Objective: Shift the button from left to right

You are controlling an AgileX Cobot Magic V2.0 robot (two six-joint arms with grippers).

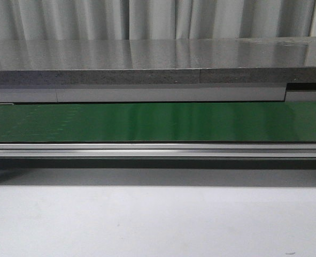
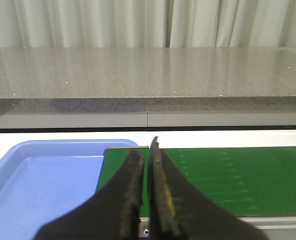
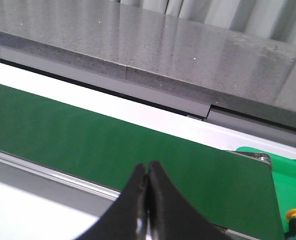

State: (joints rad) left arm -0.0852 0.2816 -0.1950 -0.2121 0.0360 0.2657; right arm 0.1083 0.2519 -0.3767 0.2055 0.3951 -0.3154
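Observation:
A small yellow round cap on a dark body (image 3: 295,216) shows at the edge of the right wrist view. It is mostly cut off, looks like the button, and stands in a light-green tray (image 3: 288,167) past the end of the green belt (image 3: 112,145). My right gripper (image 3: 148,166) is shut on nothing and hangs over the belt's near rail, apart from the cap. My left gripper (image 2: 145,150) is shut on nothing, above the other end of the belt (image 2: 228,175). No button shows in the visible part of the blue tray (image 2: 42,175). Neither gripper shows in the front view.
The green conveyor belt (image 1: 158,122) runs left to right across the front view, with a metal rail (image 1: 158,150) along its near side. A grey stone counter (image 1: 158,61) stands behind it, with curtains beyond. The white table surface (image 1: 158,219) lies in front.

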